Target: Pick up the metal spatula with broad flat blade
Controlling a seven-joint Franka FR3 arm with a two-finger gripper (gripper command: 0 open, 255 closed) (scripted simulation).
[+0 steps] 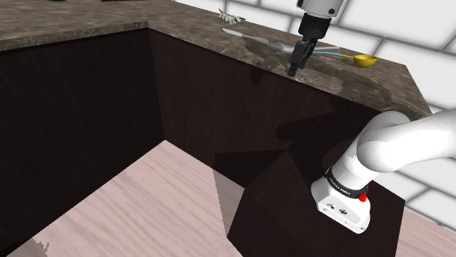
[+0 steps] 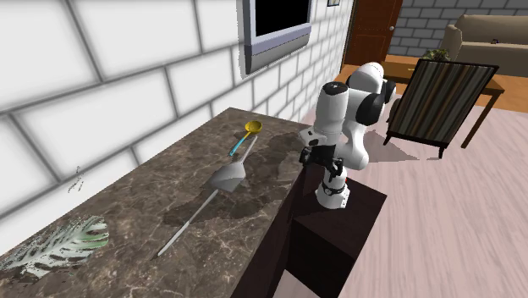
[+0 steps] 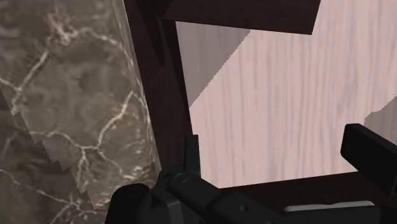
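1. The jaws stand wide apart and hold nothing; in the wrist view the gap between them shows pale wooden floor (image 3: 273,108).
2. They point downward at the outer edge of the marbled worktop (image 2: 127,216), with its rim and the dark cabinet face (image 3: 168,95) just to one side of them.
3. The metal spatula (image 2: 227,179) lies flat on the worktop, apart from the jaws and farther in toward the white brick wall (image 2: 127,76). Nothing touches it.
4. Its broad grey blade is the end nearer the jaws. The thin handle runs away from them along the worktop, toward a pale leaf (image 2: 55,244) well beyond.
5. A yellow measuring spoon (image 2: 252,128) with a teal handle lies on the far side of the blade from the leaf. Its handle tip is close to the blade; I cannot tell whether they touch.
6. In the shoulder view the blade sits just behind the jaws, partly hidden by them.
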